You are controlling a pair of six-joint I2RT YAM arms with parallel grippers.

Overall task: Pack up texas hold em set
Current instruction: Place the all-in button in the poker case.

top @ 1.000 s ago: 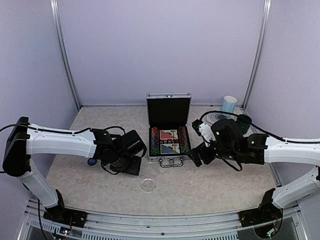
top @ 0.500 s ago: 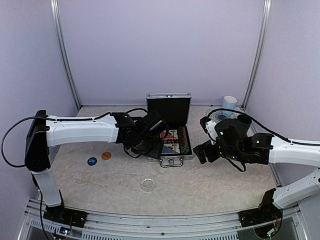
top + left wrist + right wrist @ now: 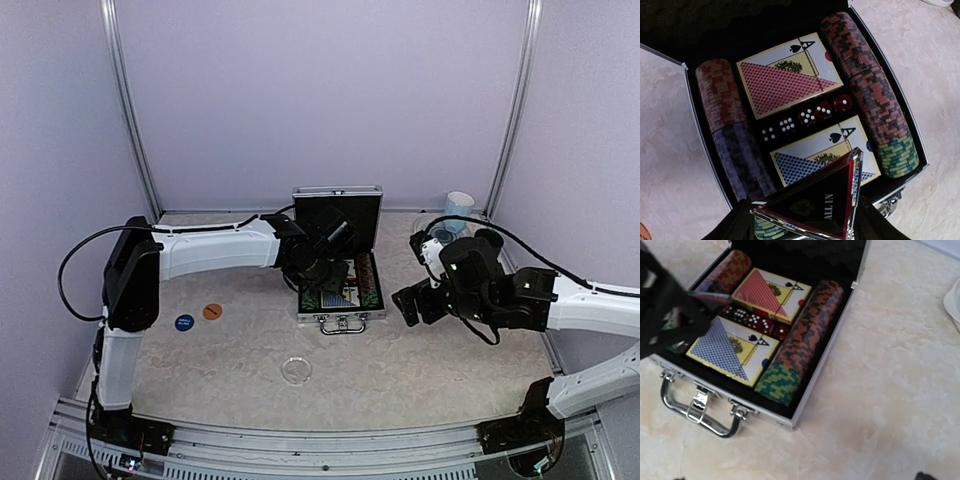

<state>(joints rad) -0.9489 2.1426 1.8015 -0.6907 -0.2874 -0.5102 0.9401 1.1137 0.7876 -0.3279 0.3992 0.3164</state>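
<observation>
Silver aluminium briefcase (image 3: 338,212) is stood open at centre of the top view, lid upright so the tray can be reached from above. A black triangular "ALL IN" marker (image 3: 812,205) is clamped in the left gripper (image 3: 323,270) over the blue card deck (image 3: 822,152) — probably to be laid flat there. The right gripper (image 3: 407,303) is spread wide and empty, right of the case — out of the way. A blue disc (image 3: 184,322), orange disc (image 3: 212,311) and clear disc (image 3: 295,370) are seen unpacked, lower left to lower centre.

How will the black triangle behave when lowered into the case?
The black triangle is probably stiff: its edges look straight in the left gripper. Its glossy face and shiny rim may let it slip. Being flat, it should lie still on the blue deck.
</observation>
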